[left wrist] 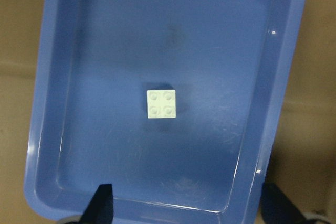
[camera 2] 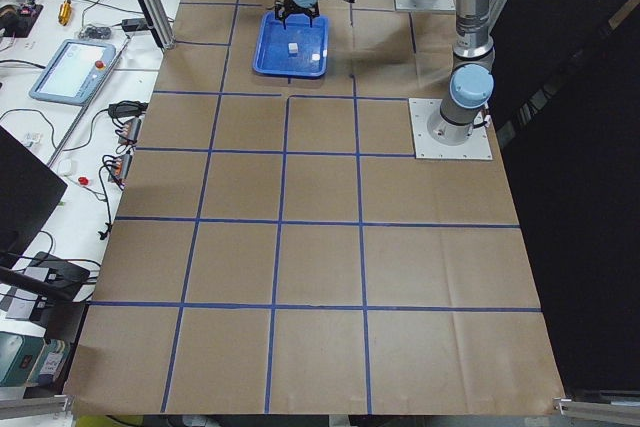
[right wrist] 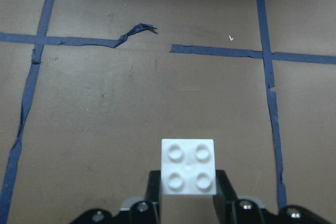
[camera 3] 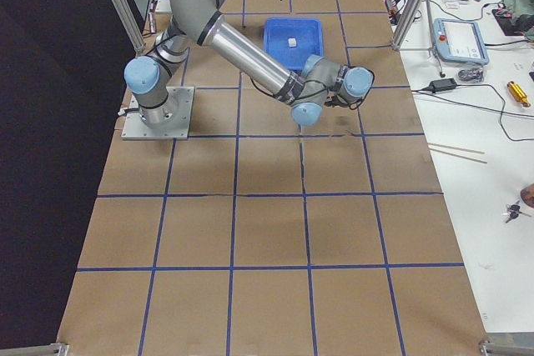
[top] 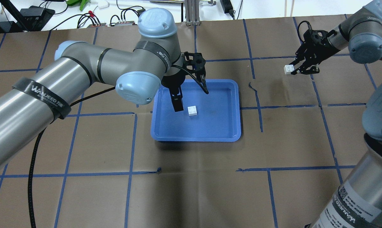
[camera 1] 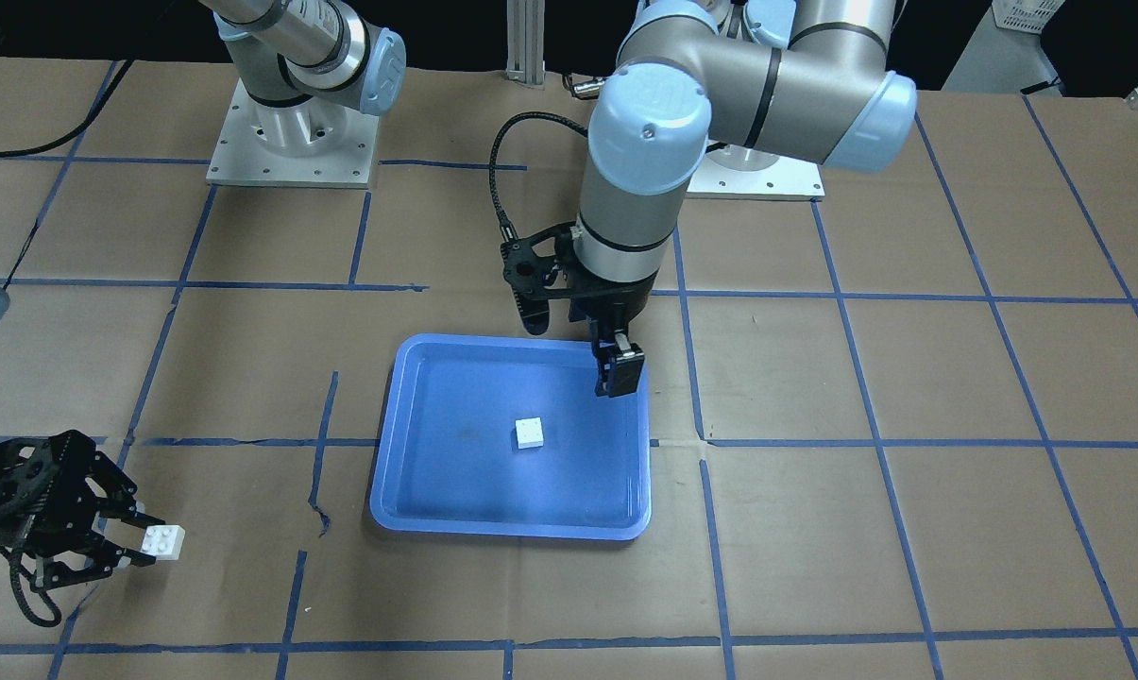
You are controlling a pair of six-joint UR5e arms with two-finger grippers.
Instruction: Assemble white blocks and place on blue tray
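Right gripper (top: 294,68) is clamped on one white block (top: 288,69), well apart from the tray (top: 216,123). Left gripper (top: 192,98) hangs over the tray, fingers apart and holding nothing. The second block (top: 192,110) lies studs-up near the tray's middle. To join them well, I'd bring the held block over the tray, square its edges to the lying one, then press straight down

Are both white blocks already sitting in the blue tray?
No, only one white block lies in the blue tray; the other block is held in the right arm's jaws, well away from it.
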